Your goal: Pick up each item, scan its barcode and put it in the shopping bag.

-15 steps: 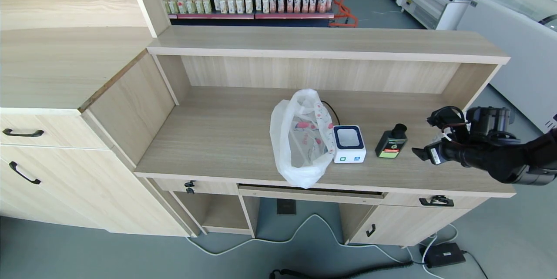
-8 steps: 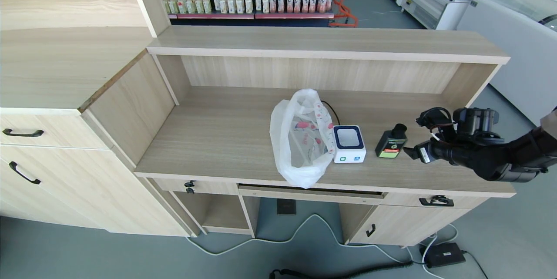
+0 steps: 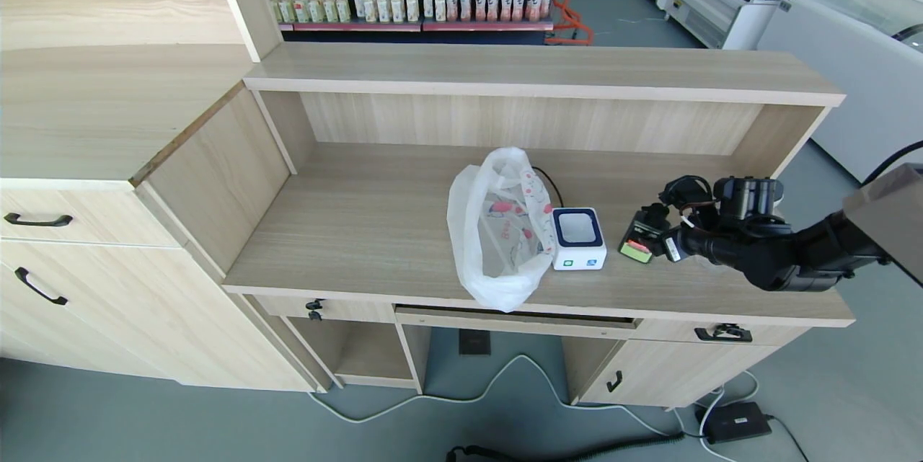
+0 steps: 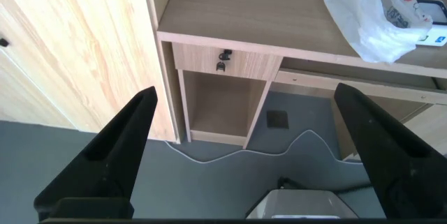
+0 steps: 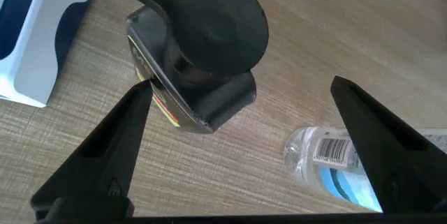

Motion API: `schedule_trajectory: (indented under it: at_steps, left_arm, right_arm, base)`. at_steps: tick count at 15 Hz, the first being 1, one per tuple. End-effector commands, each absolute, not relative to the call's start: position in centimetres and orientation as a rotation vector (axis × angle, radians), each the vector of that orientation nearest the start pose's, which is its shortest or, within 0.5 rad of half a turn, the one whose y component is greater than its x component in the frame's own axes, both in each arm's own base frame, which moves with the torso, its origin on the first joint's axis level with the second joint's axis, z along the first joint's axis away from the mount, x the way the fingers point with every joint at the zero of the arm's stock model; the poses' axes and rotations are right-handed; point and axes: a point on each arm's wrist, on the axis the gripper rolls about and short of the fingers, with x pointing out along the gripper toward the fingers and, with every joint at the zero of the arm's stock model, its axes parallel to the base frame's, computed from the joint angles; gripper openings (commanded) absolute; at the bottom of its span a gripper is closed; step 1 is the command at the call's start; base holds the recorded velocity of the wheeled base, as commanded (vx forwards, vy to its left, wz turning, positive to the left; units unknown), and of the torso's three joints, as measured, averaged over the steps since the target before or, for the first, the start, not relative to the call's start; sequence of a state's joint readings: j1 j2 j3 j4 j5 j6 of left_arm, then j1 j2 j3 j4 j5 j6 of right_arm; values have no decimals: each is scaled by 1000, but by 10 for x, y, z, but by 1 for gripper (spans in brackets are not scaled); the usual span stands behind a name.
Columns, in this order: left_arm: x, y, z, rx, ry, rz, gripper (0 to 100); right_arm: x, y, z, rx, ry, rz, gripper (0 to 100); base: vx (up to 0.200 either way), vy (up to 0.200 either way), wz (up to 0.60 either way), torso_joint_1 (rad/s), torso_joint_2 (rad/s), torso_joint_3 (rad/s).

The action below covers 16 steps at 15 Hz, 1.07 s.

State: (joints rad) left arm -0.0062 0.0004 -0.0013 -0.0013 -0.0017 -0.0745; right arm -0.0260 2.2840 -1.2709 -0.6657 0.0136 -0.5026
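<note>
Right gripper (image 5: 239,88): spread wide and holding nothing. It is low over the pale wooden counter (image 3: 375,231), on the side of the scanner away from the bag.
Dark bottle: the squat dark bottle with a broad black flip cap and green-and-red label (image 5: 202,49) stands just beside the white box scanner with a dark blue rim (image 3: 578,237). It sits between the open jaws, off-centre toward one finger; contact cannot be judged.
Step in hand: probably closing on this bottle for the first pickup.
Doing it well: centre the jaws across the bottle's body before closing. The cap is narrower than the body, so gripping below it should keep the bottle from slipping. Keeping the label uncovered would likely leave the barcode free to present.
Clear bottle: a clear plastic bottle with a blue-and-white label (image 5: 328,158) lies on its side just beyond the dark bottle, farther from the scanner. A wide sweep could knock it rolling.
Shopping bag: the translucent white plastic bag with red print (image 3: 497,231) slumps against the scanner's far side. Its mouth looks floppy.
Left gripper (image 4: 246,91): open and empty, higher than the counter edge, well away from the scanner.
</note>
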Motion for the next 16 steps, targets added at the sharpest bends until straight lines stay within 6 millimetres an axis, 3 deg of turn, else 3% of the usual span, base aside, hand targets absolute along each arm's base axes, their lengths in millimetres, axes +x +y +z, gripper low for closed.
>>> schedule_trajectory:
  at_steps: [1,10,11,16]
  left_arm:
    - [-23,0,76,-75,-3,-8,100]
    - [-23,0,76,-75,-1,-8,100]
    - [-23,0,76,-75,-3,-8,100]
    - [-23,0,76,-75,-3,-8,100]
  right_arm:
    - [458,-4,76,-492,341,94,100]
    - [476,13,55,-471,313,220,100]
    - [477,13,55,-473,312,218,0]
    - [478,15,46,-473,326,226,0]
  base:
    - [0,0,0,0,0,0]
    - [0,0,0,0,0,0]
    - [0,0,0,0,0,0]
    - [0,0,0,0,0,0]
